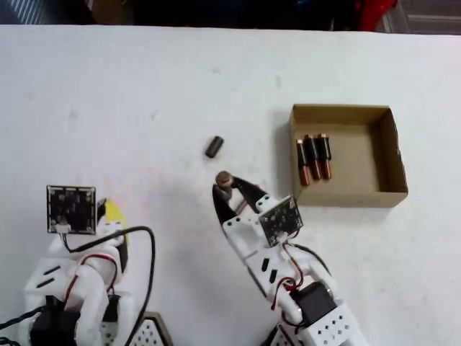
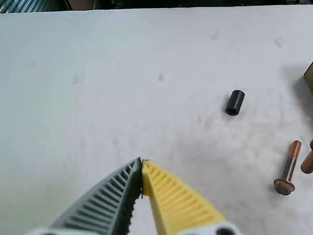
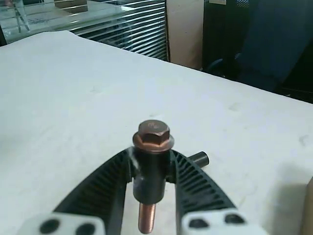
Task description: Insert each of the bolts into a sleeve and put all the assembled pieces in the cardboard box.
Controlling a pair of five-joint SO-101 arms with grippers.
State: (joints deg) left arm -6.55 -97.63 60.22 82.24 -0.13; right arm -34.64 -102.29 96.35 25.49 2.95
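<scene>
Far left, 8 o'clock: the left gripper (image 2: 141,165) sits low over the desk (image 1: 144,79), jaws closed on nothing.

Near desk centre: one loose sleeve (image 1: 214,146) lies on its side, at 12 o'clock from the right gripper (image 1: 227,184) and apart from it. A bare bolt (image 2: 289,166) lies flat near that sleeve, not touching it. The copper end (image 2: 308,162) beside it is cut off, so I cannot identify it.

The right jaws grip an assembled piece (image 3: 151,169) by its sleeve, bolt head up, copper tip showing below.

At 3 o'clock: the cardboard box (image 1: 360,148).

Step, as I judge it: boxing the fourth piece. The next move calls for a carry toward 2 o'clock, over the box wall, and a release beside the others.

Count:
- boxed pieces (image 1: 313,157): three
- held: one
- loose sleeves: one
- bare bolts: at least one
</scene>
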